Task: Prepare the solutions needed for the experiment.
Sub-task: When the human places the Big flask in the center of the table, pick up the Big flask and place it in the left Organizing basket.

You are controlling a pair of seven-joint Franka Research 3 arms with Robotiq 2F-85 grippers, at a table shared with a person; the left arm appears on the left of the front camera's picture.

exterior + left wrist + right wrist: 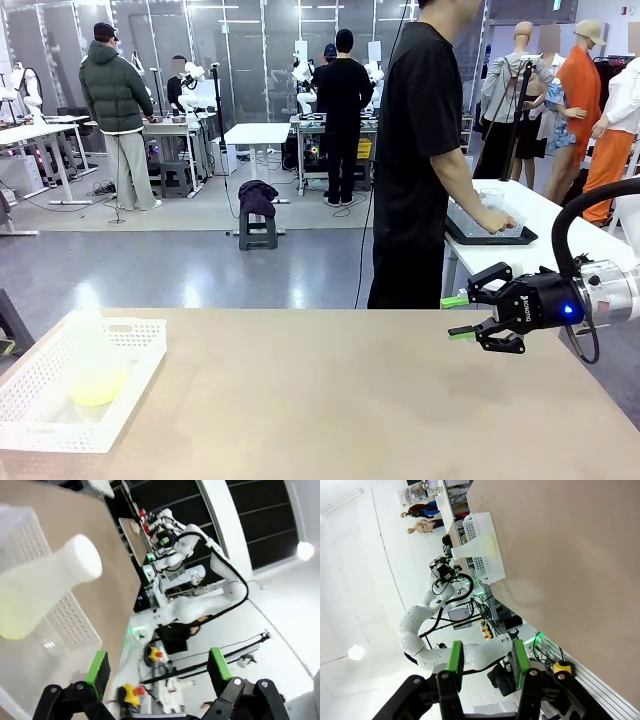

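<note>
A frosted conical flask (92,350) stands in a white perforated basket (140,330) at the table's near left corner. Pale yellow solution (97,388) tints its base. In the left wrist view the flask (50,585) with its yellow solution (15,617) lies ahead and to the left of my left gripper (158,666), which is open and holds nothing. My right gripper (458,316) hovers over the table's right side, pointing left, jaws apart and empty. The right wrist view looks past that gripper (486,656) to the far basket (492,570) and flask (467,549).
A person in black (415,160) stands beyond the table's far edge, turned to a side table (560,215) at the right, hands on a dark tray (490,230). The tan tabletop (330,400) stretches between basket and right gripper.
</note>
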